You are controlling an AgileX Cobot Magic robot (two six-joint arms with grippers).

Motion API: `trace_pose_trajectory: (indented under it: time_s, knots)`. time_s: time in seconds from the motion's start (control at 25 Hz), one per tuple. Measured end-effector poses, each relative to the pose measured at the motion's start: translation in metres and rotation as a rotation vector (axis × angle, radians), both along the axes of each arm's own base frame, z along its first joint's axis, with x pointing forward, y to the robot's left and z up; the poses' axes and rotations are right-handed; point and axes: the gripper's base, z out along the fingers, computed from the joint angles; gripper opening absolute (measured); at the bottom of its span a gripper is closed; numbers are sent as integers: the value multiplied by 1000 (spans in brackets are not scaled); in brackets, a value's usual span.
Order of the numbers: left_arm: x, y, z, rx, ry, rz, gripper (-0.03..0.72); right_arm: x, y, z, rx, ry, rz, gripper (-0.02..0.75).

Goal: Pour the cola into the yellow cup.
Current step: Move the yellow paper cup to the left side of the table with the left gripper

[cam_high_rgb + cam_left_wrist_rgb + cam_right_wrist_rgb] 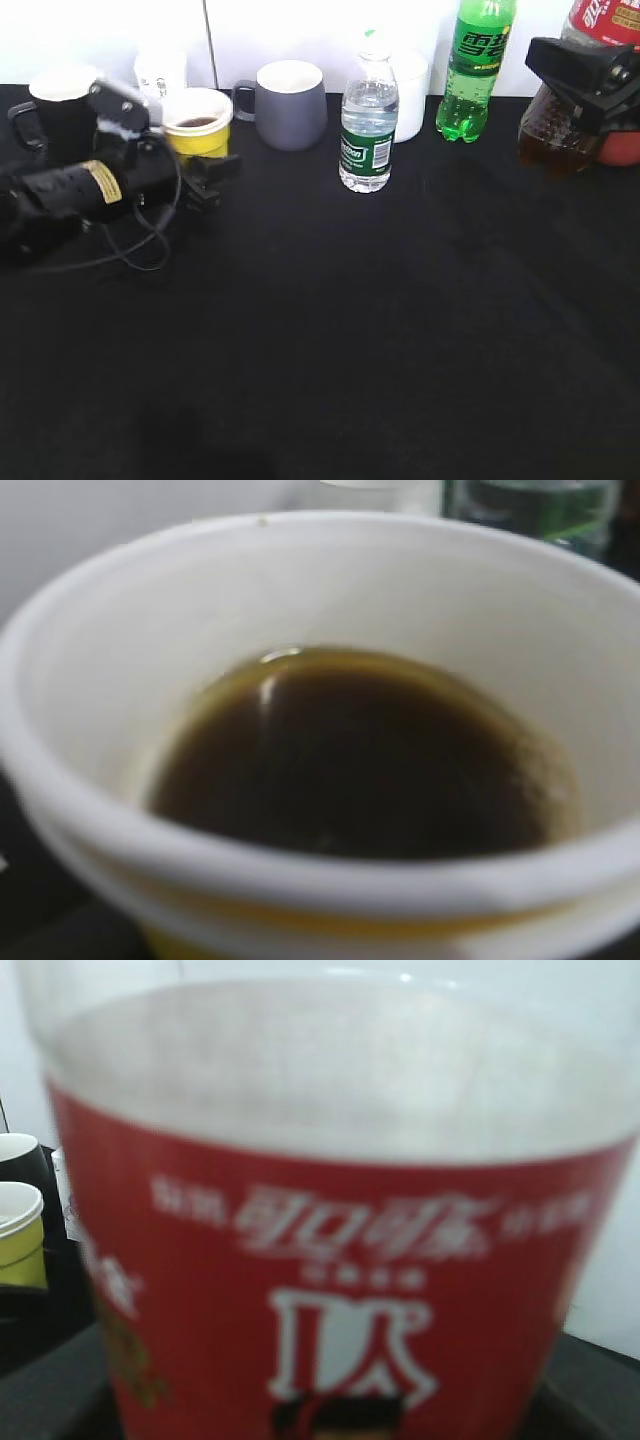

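Note:
The yellow cup is held off the table at the back left with dark brown cola in it. My left gripper is at its base and looks closed on it; the arm hides the cup's lower part. In the left wrist view the cup fills the frame and the jaws do not show. My right gripper is shut on the cola bottle at the far right edge, far from the cup. Its red label fills the right wrist view, where the cup shows at the left edge.
Along the back stand a black mug, a grey mug, a small water bottle, a white cup and a green soda bottle. A cable loops beside the left arm. The table has a black cloth.

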Motion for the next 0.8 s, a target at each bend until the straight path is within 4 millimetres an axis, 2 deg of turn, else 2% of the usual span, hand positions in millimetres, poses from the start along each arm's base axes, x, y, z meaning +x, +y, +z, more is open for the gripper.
trace_pose_trajectory:
  time_s: [0.2, 0.44, 0.68, 0.8]
  knots:
    - [4, 4, -26, -62, 20, 78, 440, 0, 0, 0, 0, 0, 0, 501]
    - [4, 5, -29, -53, 32, 80, 440, 0, 0, 0, 1, 0, 0, 501]
    - [3, 4, -28, -44, 35, 71, 607, 0, 0, 0, 0, 1, 0, 501]
    - [3, 5, -27, -32, 44, 73, 634, 0, 0, 0, 5, 3, -6, 501]
